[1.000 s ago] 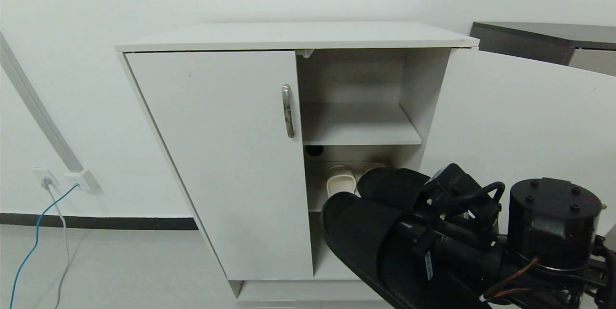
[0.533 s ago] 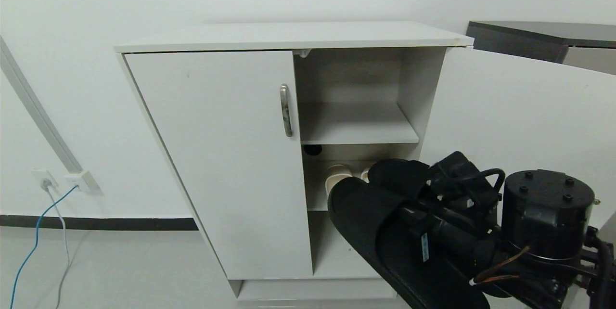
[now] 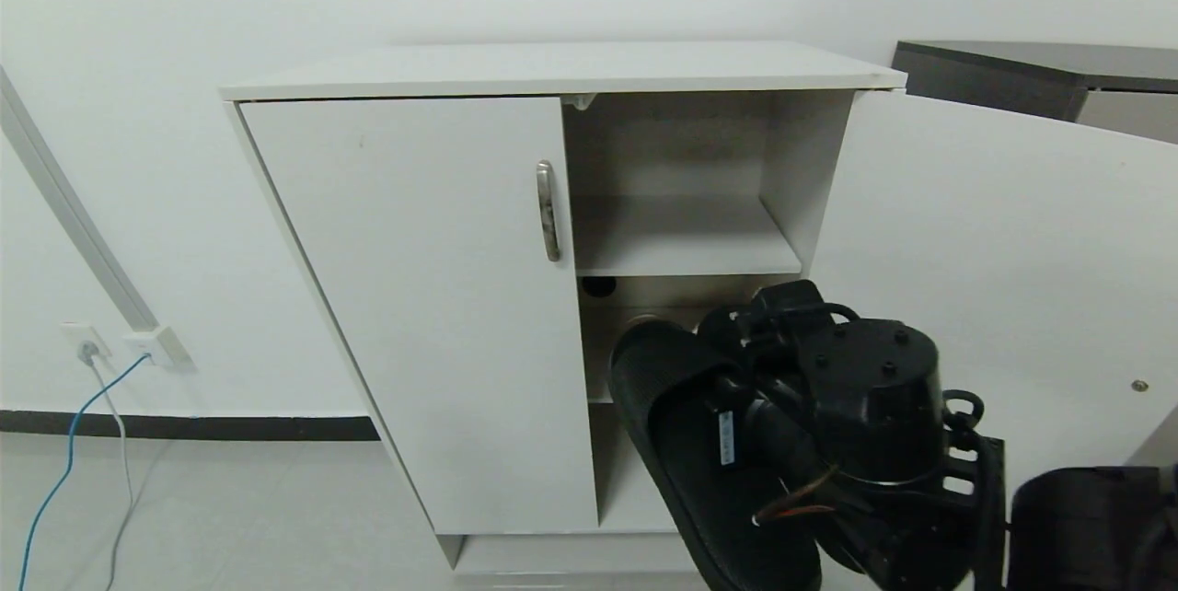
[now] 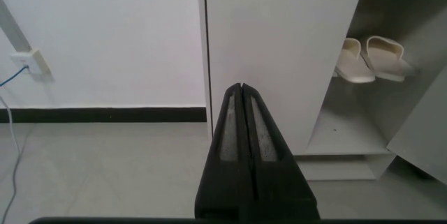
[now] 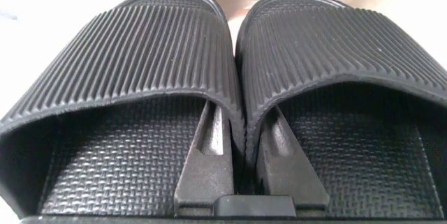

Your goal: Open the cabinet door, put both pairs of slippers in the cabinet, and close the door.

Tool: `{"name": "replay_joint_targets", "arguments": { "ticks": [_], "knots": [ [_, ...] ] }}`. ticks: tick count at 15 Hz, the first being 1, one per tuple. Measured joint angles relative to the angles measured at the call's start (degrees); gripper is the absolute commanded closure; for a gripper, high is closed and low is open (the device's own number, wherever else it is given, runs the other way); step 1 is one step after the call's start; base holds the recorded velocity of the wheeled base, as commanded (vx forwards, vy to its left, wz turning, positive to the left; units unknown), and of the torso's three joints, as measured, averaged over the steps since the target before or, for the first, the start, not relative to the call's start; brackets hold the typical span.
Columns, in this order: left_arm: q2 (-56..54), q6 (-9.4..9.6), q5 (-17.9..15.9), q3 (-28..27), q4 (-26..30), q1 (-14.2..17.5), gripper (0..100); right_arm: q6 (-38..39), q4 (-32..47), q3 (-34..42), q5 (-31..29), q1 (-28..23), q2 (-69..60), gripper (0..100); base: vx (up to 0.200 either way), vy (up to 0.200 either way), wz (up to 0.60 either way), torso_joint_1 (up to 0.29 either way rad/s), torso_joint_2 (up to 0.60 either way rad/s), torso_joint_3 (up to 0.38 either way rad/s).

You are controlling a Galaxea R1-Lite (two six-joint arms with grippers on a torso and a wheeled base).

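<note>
Since the cabinet [image 3: 552, 66] stands w/ its right-hand door [image 3: 994, 250] swung wide, the black slippers [image 3: 681, 425] hang right at that opening, carried by the right arm. The right gripper [image 5: 244, 137] has them: one finger down inside each slipper, squeezed onto the two inner side walls pressed together betw. them, so the pair rides side by side as one block.

The long axis runs away from the wrist, toes leading toward the opening. The heels sit back at the arm and lower, i.e. the pair slants up toward the cabinet. The toes are approx. level w/ the middle compartment's mouth; whether they have crossed its front edge can't be told. The next move is prob. a straight push along that axis, then a release once the soles have shelf under them.

The beige slippers [image 4: 370, 58] lie side by side in that same middle compartment, below the top shelf [image 3: 681, 246]. One risk, as a guess: the black pair nudging the beige pair if pushed in at their level.

The left gripper [image 4: 240, 112] hangs well off to the side, fingers pressed flat together w/ nothing in them, facing the closed door [image 3: 414, 296]. The right arm is clearly the nearer one.

The black pair has ribbed straps and pebbled footbeds, matte, prob. soft foam or rubber.
</note>
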Motion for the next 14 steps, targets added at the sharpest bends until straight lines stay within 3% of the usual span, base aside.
{"name": "replay_joint_targets", "arguments": {
  "ticks": [7,14],
  "knots": [
    [0.0,0.0,0.0,0.0,0.0,0.0,100,11.8,29.2,-22.2,-9.8,0.6,6.6,100,0.0,0.0,0.0,0.0,0.0,0.0],
    [0.0,0.0,0.0,0.0,0.0,0.0,100,10.2,32.8,-33.4,-11.7,-0.7,10.1,100,0.0,0.0,0.0,0.0,0.0,0.0]
  ]
}}
